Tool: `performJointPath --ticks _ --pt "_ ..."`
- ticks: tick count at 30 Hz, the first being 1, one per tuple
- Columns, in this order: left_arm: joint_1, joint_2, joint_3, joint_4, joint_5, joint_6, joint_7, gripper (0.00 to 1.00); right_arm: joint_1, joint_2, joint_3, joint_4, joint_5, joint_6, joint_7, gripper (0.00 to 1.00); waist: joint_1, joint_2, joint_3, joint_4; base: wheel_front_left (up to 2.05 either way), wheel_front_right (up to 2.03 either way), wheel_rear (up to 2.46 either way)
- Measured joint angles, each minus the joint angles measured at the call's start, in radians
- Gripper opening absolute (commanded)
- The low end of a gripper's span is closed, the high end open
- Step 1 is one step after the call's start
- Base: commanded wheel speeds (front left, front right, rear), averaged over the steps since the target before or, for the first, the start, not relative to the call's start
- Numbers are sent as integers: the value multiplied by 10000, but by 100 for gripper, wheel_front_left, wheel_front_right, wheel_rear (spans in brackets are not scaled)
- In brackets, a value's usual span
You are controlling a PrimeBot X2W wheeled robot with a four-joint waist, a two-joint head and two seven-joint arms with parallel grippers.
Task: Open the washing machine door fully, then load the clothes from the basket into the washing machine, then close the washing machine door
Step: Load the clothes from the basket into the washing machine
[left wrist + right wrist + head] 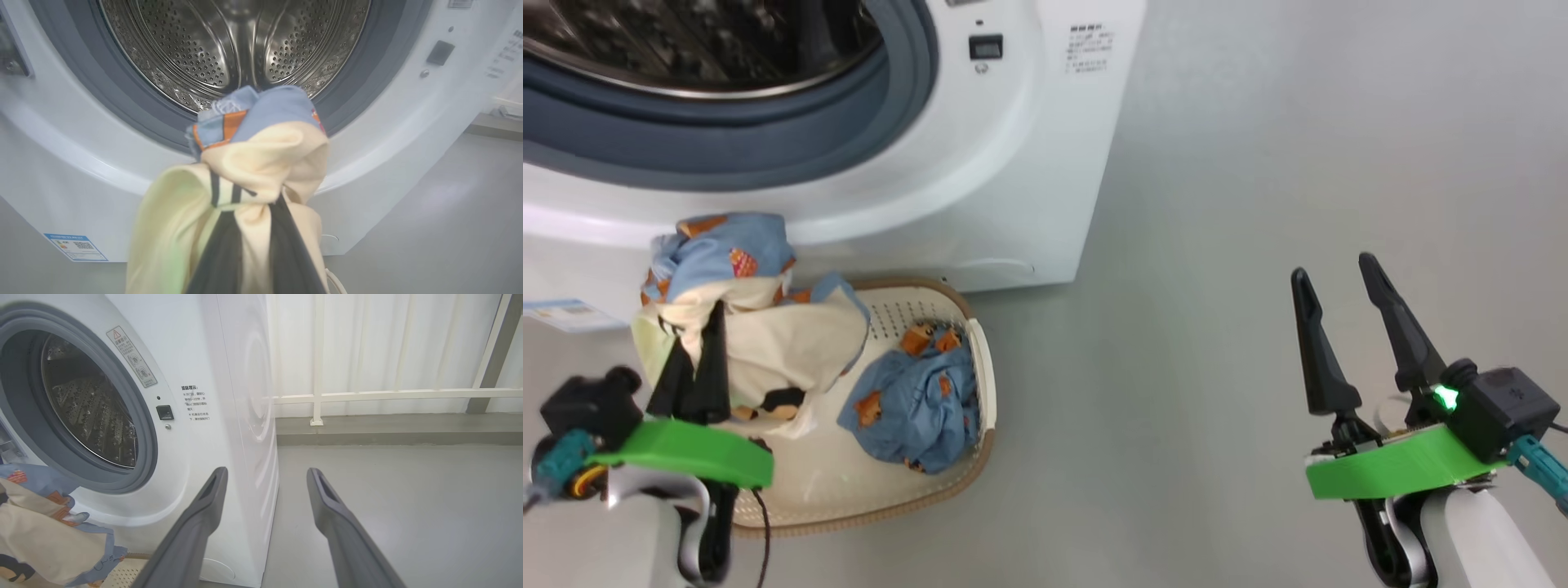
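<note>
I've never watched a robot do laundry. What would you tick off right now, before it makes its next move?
1. Grip: left pincer shut on the cream-and-blue bundle: ok.
2. Way in: drum mouth uncovered, straight ahead of the bundle: ok.
3. Snags: bundle hanging free of the basket: cannot tell.
4. Other arm: right pincer open, off to the side of the washing machine: ok.
5. Basket emptied: not ok, a blue garment lies inside.
</note>
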Motion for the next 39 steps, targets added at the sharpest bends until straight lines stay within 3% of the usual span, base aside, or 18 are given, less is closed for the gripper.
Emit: performJointPath --ticks 10,20,31,39 --pt "1422 -410 817 -1825 702 0 0 0 607 -132 -94 31 65 0 0 100 0 0 -903 240 0 0 0" --pt "2568 -738 1430 -3076 1181 0 0 0 816 -148 -307 -15 84 0 0 100 1 0 -1113 436 0 0 0" --pt "2544 -882 1551 -3440 1300 0 0 0 802 -105 -326 -113 84 0 0 100 2 0 -764 464 0 0 0" --pt "1763 -604 1486 -3444 1122 0 0 0 664 12 -318 -167 82 0 0 100 2 0 -256 373 0 0 0"
